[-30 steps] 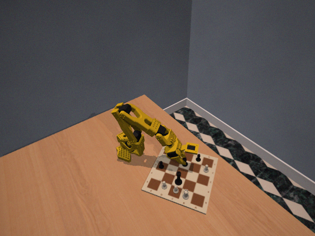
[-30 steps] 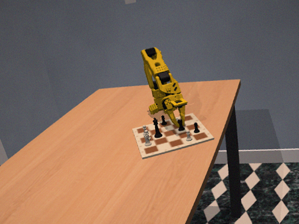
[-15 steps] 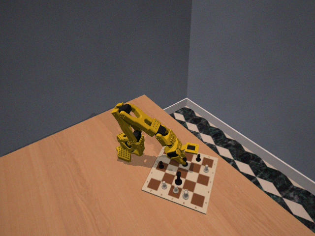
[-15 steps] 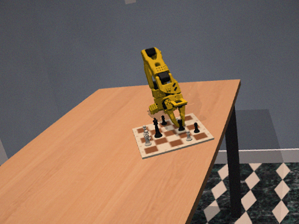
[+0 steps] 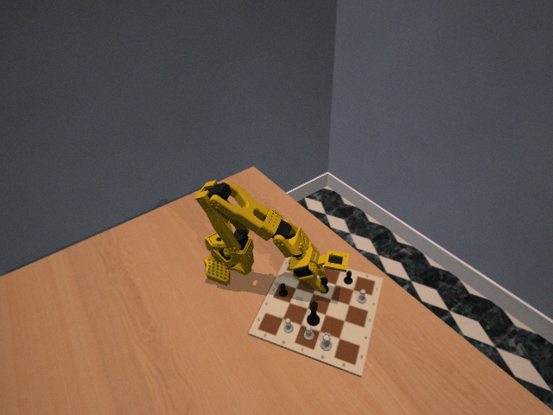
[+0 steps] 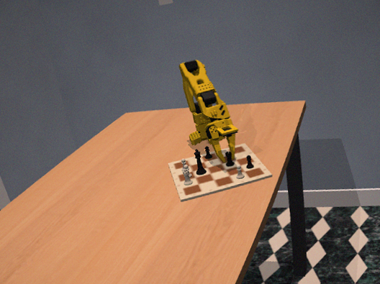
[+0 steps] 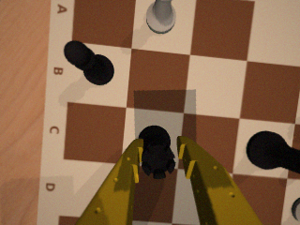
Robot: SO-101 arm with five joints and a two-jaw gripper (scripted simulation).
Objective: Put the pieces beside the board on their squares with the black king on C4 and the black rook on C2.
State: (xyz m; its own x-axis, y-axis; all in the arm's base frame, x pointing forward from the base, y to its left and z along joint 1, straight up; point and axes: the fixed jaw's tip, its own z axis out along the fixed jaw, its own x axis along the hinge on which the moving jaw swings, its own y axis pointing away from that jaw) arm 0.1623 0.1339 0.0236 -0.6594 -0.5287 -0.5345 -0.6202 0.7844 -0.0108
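Note:
The black rook (image 7: 157,154) stands upright on the light square in row C, column 2 of the chessboard (image 5: 319,312). It also shows in the top view (image 5: 324,284) and in the exterior view (image 6: 228,158). My gripper (image 7: 159,141) is low over the board, its two yellow fingers either side of the rook with a thin gap to each; it is slightly open. The black king (image 7: 271,150) stands upright two squares further along row C, on column 4. It also shows in the top view (image 5: 313,312) and in the exterior view (image 6: 198,162).
A black pawn (image 7: 89,63) stands in row B next to the rook's square, and a white pawn (image 7: 160,16) in row A. Another black pawn (image 5: 282,290) and three white pieces (image 5: 308,332) stand elsewhere on the board. The table's edge (image 6: 291,161) runs close past the board.

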